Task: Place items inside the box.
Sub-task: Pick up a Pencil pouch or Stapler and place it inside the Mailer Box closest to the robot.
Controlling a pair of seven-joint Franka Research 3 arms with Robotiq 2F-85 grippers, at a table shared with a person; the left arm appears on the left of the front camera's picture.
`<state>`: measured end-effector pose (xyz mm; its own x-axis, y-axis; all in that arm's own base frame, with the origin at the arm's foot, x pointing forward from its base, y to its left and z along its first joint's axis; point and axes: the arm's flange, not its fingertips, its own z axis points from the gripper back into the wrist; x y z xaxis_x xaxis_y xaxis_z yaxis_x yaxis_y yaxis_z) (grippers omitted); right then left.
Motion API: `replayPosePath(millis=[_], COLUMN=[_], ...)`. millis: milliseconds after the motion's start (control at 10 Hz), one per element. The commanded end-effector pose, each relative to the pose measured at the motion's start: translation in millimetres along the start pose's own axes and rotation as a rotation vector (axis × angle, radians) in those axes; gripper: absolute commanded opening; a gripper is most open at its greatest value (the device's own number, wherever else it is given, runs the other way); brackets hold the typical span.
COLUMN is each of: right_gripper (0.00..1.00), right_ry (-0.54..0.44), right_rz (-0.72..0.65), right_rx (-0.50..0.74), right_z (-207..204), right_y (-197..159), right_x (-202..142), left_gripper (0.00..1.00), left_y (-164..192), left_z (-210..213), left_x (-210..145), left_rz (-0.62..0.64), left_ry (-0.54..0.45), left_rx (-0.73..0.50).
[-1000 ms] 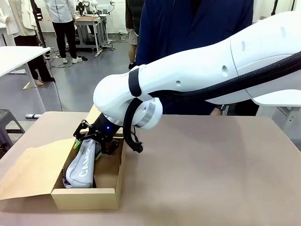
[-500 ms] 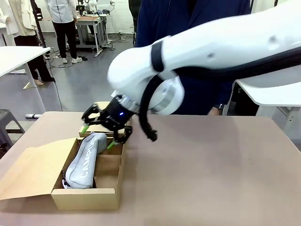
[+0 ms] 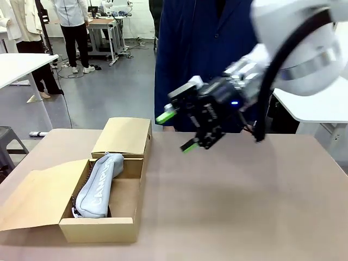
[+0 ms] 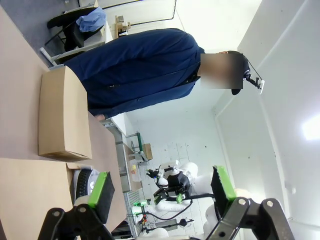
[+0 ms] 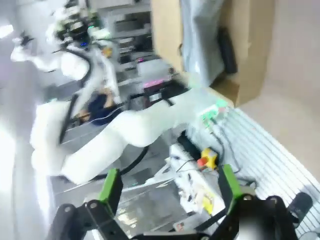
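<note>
A grey zip pencil case lettered "CAMPUS" lies lengthwise inside the open cardboard box at the table's left. Something black peeks out under its near end. My right gripper hangs open and holds nothing, in the air above the table's middle, well right of the box. The blurred right wrist view has the open right gripper far from the box, with the grey case and a black item inside. My left gripper is open with nothing between its pads, facing level across the room.
A person in a navy coat stands at the far side of the table, also seen as the navy coat. The box's flaps spread left and back. The brown tabletop stretches right of the box.
My right gripper let go of the grey case, leaving it in the box. It then rose and swung right, away from the box, to above the table's middle.
</note>
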<state>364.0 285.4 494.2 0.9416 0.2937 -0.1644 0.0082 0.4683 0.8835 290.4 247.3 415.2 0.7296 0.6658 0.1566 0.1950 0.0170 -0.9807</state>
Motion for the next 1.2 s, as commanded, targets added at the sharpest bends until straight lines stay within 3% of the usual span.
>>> replayPosePath(millis=[0,200,300,400,500,800,900,1000,1100], right_gripper=[1.0,1.0,1.0,1.0,1.0,1.0,1.0,1.0,1.0], right_ry=[-0.03,-0.03,-0.003,-0.075,-0.157,-0.201,-0.191,-0.17,-0.21], right_rz=[0.003,0.003,0.007,0.038,0.03,0.135,0.199,0.181,0.166], right_rx=[-0.121,-0.121,-0.025,0.106,0.164,0.421,0.491,0.515,0.458], right_z=[-30,-30,-9,28,80,197,223,237,246], right_y=[22,22,1,-3,-24,-99,-128,-159,-197], right_x=[4,4,1,5,-6,-58,-76,-94,-113], left_gripper=[1.0,1.0,1.0,1.0,1.0,1.0,1.0,1.0,1.0], left_y=[-1,-1,-1,-1,-1,-1,-1,-1,-1], left_z=[0,0,0,0,0,0,0,0,0], left_x=[-2,-2,-2,-2,-2,-2,-2,-2,-2], left_rz=[-0.021,-0.021,-0.021,-0.021,-0.021,-0.021,-0.021,-0.021,-0.021], left_ry=[0.006,0.006,0.006,0.006,0.006,0.006,0.006,0.006,0.006], left_rx=[-0.011,-0.011,-0.011,-0.011,-0.011,-0.011,-0.011,-0.011,-0.011])
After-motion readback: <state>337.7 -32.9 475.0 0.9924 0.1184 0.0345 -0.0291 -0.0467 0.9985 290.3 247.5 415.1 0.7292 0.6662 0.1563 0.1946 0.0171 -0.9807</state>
